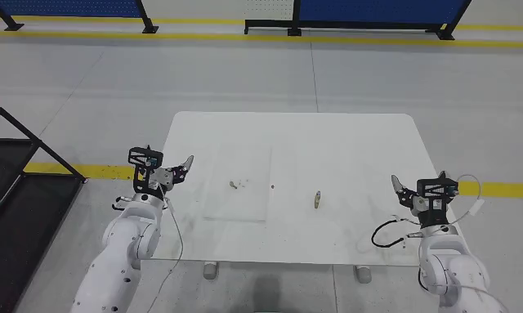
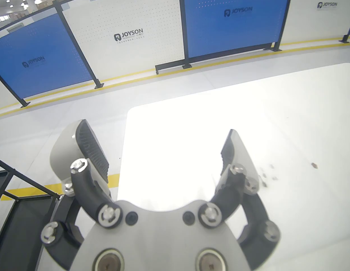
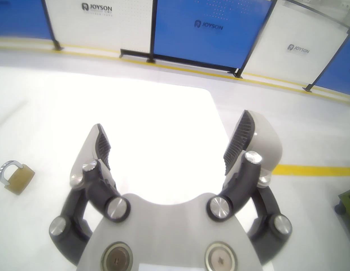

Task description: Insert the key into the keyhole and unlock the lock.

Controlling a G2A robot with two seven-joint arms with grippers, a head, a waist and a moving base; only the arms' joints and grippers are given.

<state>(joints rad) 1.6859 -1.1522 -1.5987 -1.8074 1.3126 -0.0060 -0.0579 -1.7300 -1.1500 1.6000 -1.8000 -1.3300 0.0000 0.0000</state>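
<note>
White counter (image 1: pixel 343 141), small brass lock (image 1: pixel 316 199) lying just right of the middle of the top view, little key (image 1: pixel 238 184) left of the middle, well apart, left fingers (image 2: pixel 91 148) spread wide by the counter's left edge, right fingers (image 3: pixel 237 138) spread wide by its right edge, both holding nothing

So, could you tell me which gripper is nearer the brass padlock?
Right. The right gripper, open, is off to one side of the padlock; the left gripper, also open, is farther off, beyond the key.

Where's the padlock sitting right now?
In the top view the padlock lies on the white table, right of centre, between the key and the right gripper, touching neither.
</note>
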